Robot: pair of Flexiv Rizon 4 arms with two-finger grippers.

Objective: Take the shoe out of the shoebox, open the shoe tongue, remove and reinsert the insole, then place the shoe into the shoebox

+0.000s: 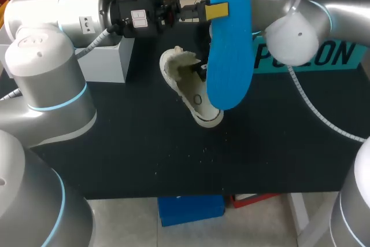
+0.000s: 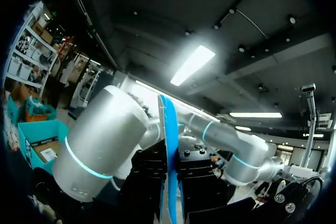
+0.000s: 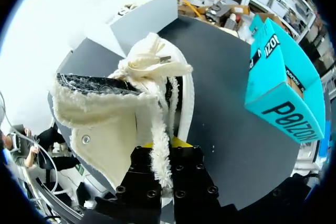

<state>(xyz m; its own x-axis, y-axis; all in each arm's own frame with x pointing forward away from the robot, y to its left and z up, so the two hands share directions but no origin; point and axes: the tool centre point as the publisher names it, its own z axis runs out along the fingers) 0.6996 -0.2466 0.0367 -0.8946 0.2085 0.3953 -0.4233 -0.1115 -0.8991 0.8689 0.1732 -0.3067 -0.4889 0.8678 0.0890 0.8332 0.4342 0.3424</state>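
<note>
Blue insole hangs upright above the black table, out of the shoe, its long shape running from 12 o'clock down to 6 o'clock in the head view. The left gripper pinches its upper edge from the 9 o'clock side, one yellow tip pressed flat against the blue. In the left wrist view the insole shows edge-on as a thin blue strip clamped between the two black fingers. The left arm reaches in level from the 9 o'clock side.

A cream shoe with fuzzy frayed trim sits over the middle of the table, just at 10 o'clock of the insole's lower end and partly hidden behind it. Whether its sole rests on the table cannot be told. In the right wrist view the right gripper is clenched on the shoe, the fuzzy collar edge squeezed between its fingers, with cream laces bunched ahead of it. The right arm comes in from 2 o'clock.

The teal shoebox stands at 2 o'clock of the shoe, well apart. A white box stands at 10 o'clock of the shoe.
</note>
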